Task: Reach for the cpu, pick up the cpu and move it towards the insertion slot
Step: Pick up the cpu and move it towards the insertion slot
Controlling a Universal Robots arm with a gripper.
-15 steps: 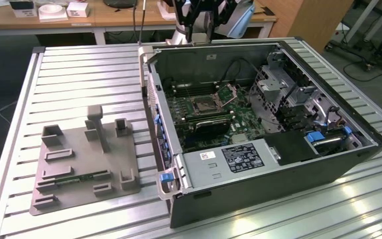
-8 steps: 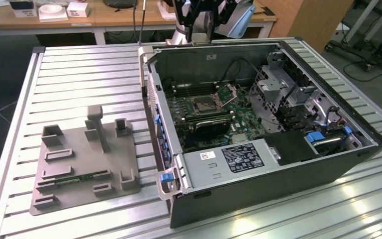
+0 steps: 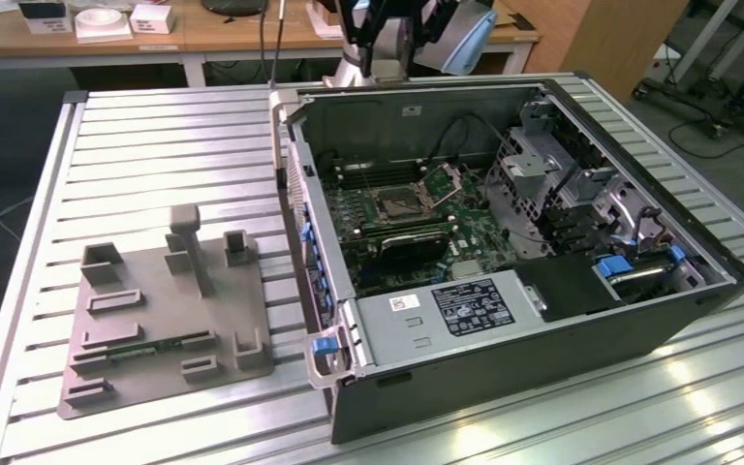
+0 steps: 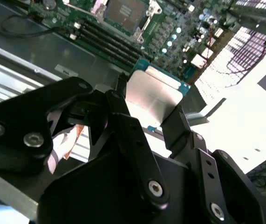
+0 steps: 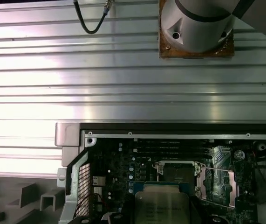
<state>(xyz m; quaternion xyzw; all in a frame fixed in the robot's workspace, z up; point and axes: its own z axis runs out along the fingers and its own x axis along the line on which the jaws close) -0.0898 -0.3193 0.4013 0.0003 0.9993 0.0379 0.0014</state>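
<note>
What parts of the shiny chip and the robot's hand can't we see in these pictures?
- cpu: in the second wrist view its near edge is hidden behind the gripper fingers.
- cpu: in the first wrist view the picture edge cuts it off.
- insertion slot: too small in the exterior view for socket detail.

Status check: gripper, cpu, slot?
Gripper shut on the cpu. Cpu held above the open case, short of the insertion slot. Nothing between them.

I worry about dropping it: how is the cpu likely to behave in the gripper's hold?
The cpu is a thin flat plate with a smooth metal top, so it is probably stiff, light and somewhat slippery. The gripper holds it at one end, above the open computer case, so a slip seems possible.
</note>
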